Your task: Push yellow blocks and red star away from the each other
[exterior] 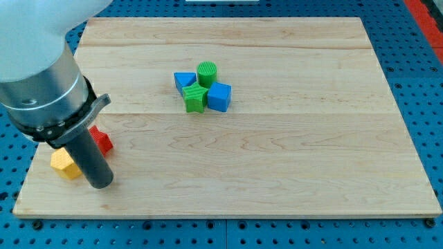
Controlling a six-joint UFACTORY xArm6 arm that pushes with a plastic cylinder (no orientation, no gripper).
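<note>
A red star (102, 141) lies near the board's left edge, partly hidden behind my rod. A yellow block (64, 164), roughly hexagonal, sits just below and left of it, close to the star and partly hidden by the rod. My tip (100, 185) rests on the board just right of the yellow block and below the red star. Only one yellow block shows.
A cluster sits at the board's upper middle: a blue block (184, 81), a green cylinder (207, 72), a green star (195, 99) and a blue cube (219, 97). The wooden board (277, 159) lies on a blue pegboard surface. The arm's grey body fills the view's top left.
</note>
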